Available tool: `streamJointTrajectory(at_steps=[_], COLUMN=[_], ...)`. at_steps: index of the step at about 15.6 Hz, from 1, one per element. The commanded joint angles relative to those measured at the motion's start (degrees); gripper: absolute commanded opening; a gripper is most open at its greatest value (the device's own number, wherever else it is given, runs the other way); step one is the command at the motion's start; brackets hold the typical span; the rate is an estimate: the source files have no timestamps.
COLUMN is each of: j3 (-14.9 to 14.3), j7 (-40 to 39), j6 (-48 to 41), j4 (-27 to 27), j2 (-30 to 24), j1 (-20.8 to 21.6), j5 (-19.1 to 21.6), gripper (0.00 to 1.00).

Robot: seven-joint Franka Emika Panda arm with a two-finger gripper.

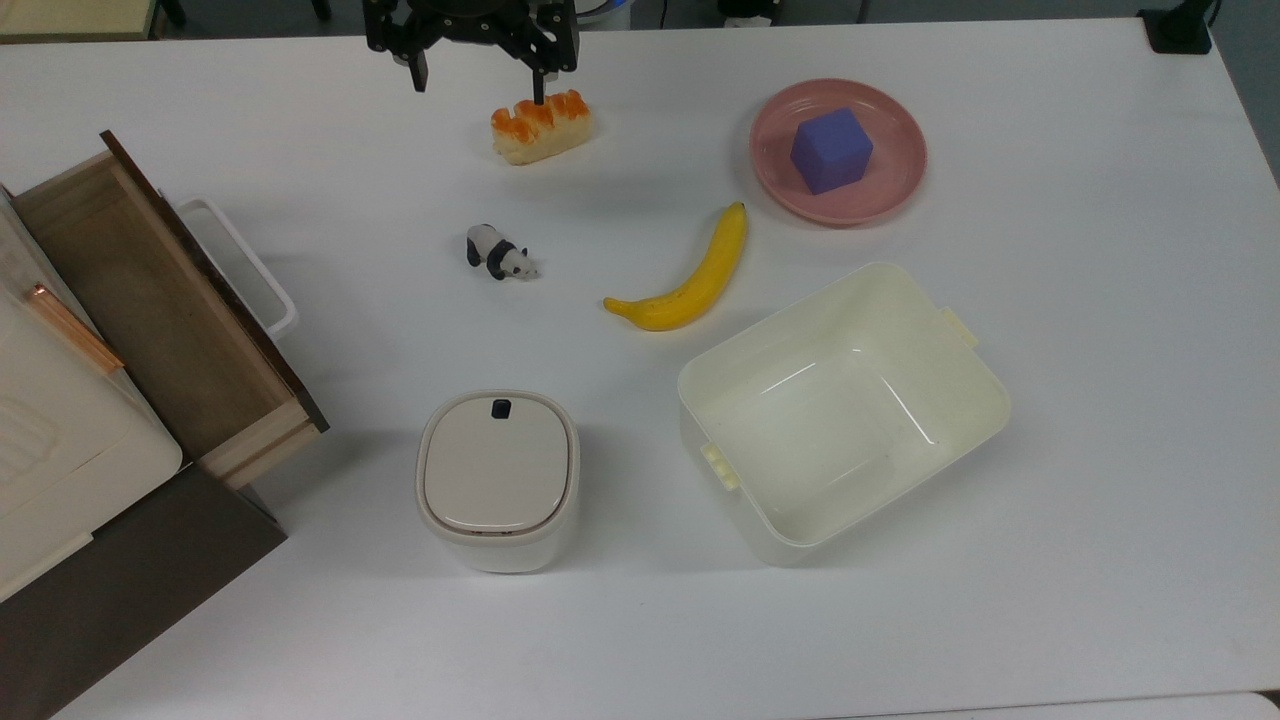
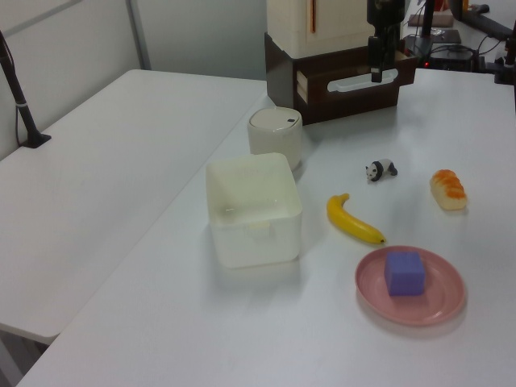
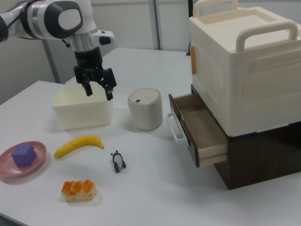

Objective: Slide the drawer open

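Note:
The drawer [image 1: 150, 300] stands pulled well out of the dark brown cabinet at the top view's left. Its light wood floor is bare and its white loop handle [image 1: 245, 265] points toward the table's middle. In the right view the drawer [image 3: 200, 134] juts out under a cream crate, and the left view shows it [image 2: 355, 81] at the far end of the table. My gripper [image 1: 480, 80] hangs open and empty at the top view's upper edge, well right of the handle. In the right view the gripper [image 3: 99, 92] is raised above the table.
A bread roll [image 1: 541, 126] lies just below the gripper in the top view. On the table are a toy panda [image 1: 500, 253], a banana [image 1: 688, 275], a pink plate [image 1: 775, 170] holding a purple cube [image 1: 831, 150], a cream tub [image 1: 830, 430] and a white lidded bin [image 1: 497, 478].

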Motion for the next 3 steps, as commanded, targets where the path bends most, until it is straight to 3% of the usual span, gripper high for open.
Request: streamJointTrajectory(at_steps=[1, 3], j3=[-0.42, -0.42], j7=[1.35, 1.35], j6=[-0.69, -0.61], j4=[0.59, 0.68], j2=[-0.27, -0.18], j1=[0.51, 0.34], j5=[-0.25, -0.25], gripper=[1.0, 1.0])
